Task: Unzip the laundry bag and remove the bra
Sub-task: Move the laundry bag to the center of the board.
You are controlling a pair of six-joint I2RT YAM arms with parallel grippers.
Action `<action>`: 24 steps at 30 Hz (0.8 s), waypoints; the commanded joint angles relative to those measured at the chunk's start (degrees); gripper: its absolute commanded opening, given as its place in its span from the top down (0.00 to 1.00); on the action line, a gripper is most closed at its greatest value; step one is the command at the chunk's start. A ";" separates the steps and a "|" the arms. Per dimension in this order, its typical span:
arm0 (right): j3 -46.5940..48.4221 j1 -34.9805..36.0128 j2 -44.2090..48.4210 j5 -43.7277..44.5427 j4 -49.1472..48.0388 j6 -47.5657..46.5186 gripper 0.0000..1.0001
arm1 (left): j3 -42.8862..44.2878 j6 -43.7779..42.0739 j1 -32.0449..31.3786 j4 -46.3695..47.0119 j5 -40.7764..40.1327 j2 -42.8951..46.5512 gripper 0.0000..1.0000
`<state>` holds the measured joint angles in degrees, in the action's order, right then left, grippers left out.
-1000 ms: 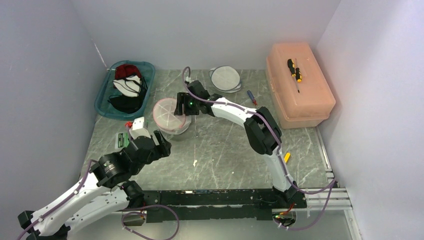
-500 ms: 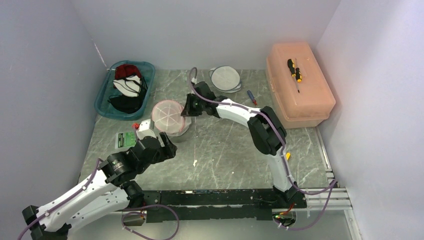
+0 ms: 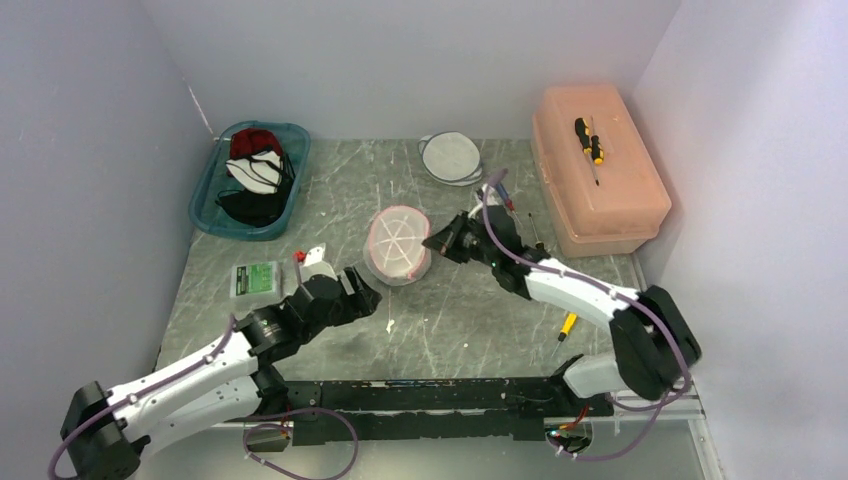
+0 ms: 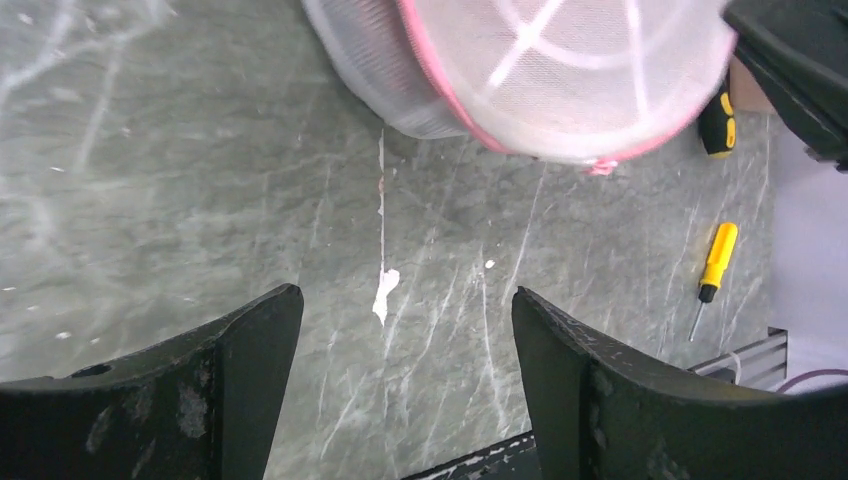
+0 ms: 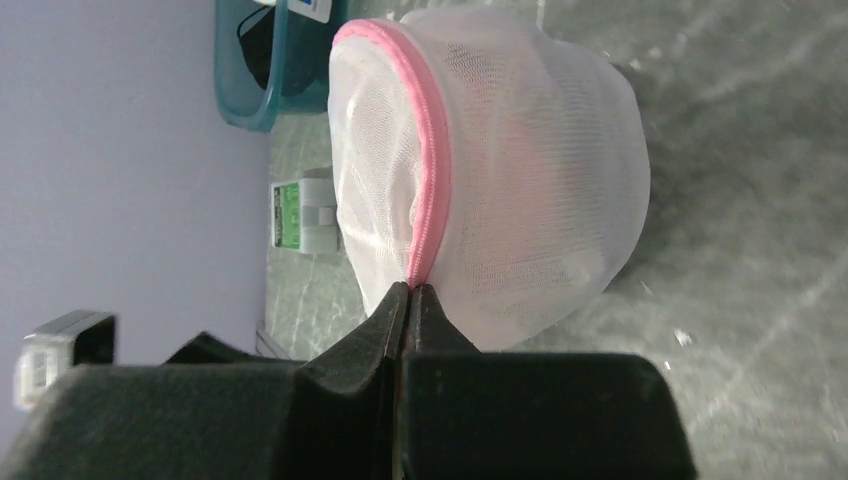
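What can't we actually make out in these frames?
- Zipper pull: right wrist view, the shut right gripper pinches the pink seam of the laundry bag, covering it; too small from the top camera.
- Bra: right wrist view, only a pinkish blur behind mesh.
- Bag's far side: left wrist view, cut by the top edge.

- From the laundry bag [image 3: 398, 245], you have bare surface [image 3: 415, 315] at 6 o'clock.
- Your right tool [image 3: 434, 243] blocks its 3 o'clock side.
- A teal bin [image 3: 297, 190] stands at 10 o'clock, a yellow screwdriver [image 3: 566, 325] at 4.
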<state>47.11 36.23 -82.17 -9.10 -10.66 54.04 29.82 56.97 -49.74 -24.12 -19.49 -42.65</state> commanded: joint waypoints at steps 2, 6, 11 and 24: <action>-10.67 -0.07 10.91 5.38 -6.17 10.51 1.00 | -10.69 6.92 0.10 31.43 5.33 -2.81 0.19; -16.35 -0.10 17.32 7.60 -5.80 15.04 1.00 | -15.52 11.22 0.09 47.70 7.16 -8.21 0.18; -20.44 -0.17 21.11 7.79 -5.41 16.33 1.00 | -15.57 14.62 0.01 57.05 7.43 -14.85 0.16; -23.94 -0.55 23.89 7.38 -6.33 17.43 1.00 | -14.63 18.21 0.44 64.43 7.31 -22.26 0.19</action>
<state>23.70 36.12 -60.23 -2.79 -13.80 70.59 14.15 72.34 -49.67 35.42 -13.13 -62.81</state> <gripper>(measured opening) 0.011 0.818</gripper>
